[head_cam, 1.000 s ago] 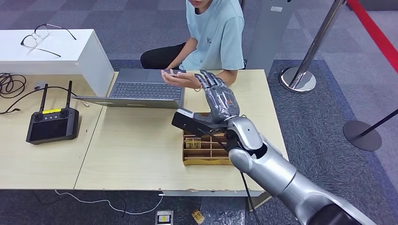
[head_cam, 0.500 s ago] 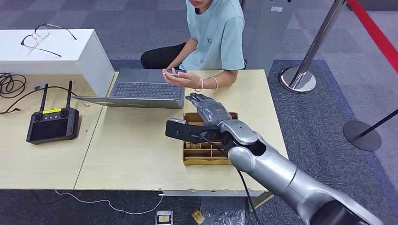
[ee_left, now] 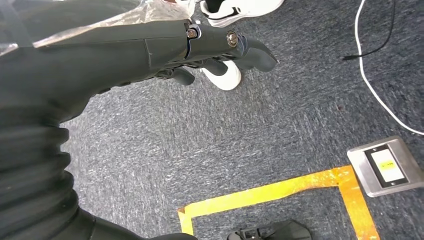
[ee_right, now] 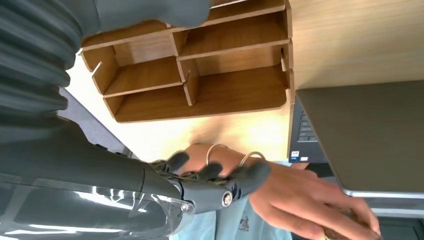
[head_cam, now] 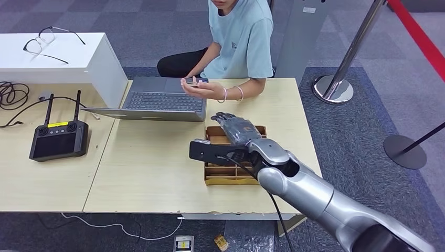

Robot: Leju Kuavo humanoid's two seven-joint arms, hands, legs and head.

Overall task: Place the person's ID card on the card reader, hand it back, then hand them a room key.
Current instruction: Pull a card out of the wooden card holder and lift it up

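My right hand hovers low over the far half of a wooden compartment box on the table, its fingers stretched out toward the person and nothing in them. The right wrist view shows these fingers apart above the box's bare compartments. Across the table a seated person's hand holds a small dark card over the laptop's edge, a short way beyond my fingertips. My left hand hangs over the carpet with loosely bent fingers, holding nothing.
An open laptop lies at the table's far side, left of the box. A black controller with two antennas and cables sit on the left table. A white stand carries glasses. Barrier posts stand to the right.
My right hand has come down and back from beside the person's hand to just above the wooden box. The person still holds the card.
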